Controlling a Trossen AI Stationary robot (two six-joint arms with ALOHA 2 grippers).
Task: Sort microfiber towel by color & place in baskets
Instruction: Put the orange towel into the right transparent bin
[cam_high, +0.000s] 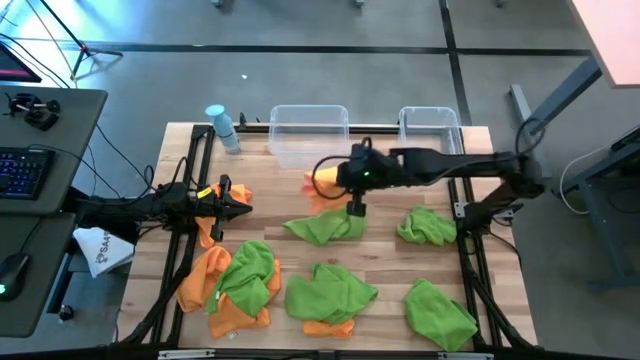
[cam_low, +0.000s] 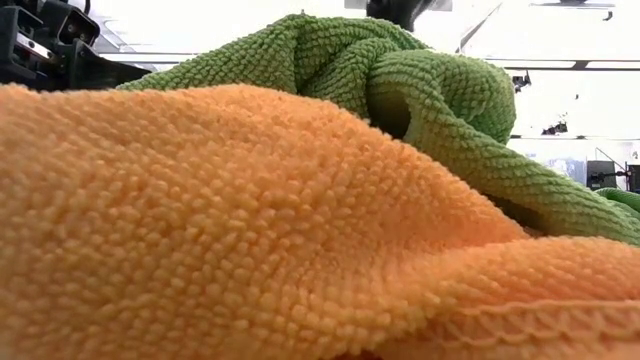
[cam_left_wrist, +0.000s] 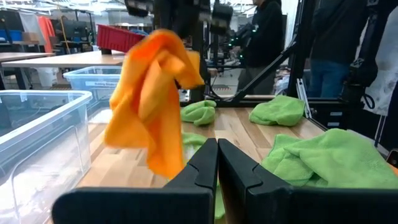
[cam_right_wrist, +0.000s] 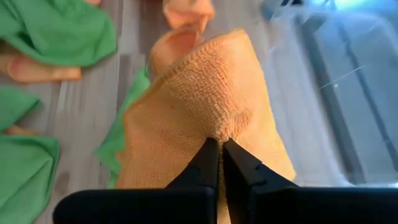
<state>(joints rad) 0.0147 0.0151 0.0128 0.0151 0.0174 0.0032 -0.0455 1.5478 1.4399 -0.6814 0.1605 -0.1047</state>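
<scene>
An orange towel (cam_right_wrist: 205, 118) is pinched in the fully closed right gripper (cam_right_wrist: 219, 144) & hung off the table just short of the wider basket (cam_high: 309, 132), so the carry-to-bin step is judged underway, w/ a move over the rim & release needed next; left gripper (cam_left_wrist: 217, 149) is closed, empty, parked well off to the side.

You see an orange towel (cam_right_wrist: 205, 118) with a nubby weave, bright green towels (cam_high: 330, 292) and more orange ones (cam_high: 200, 280) on pale wood-grain table (cam_high: 385, 255), clear colourless baskets (cam_high: 308, 125), black arms, a light-blue bottle (cam_high: 222, 127)
</scene>
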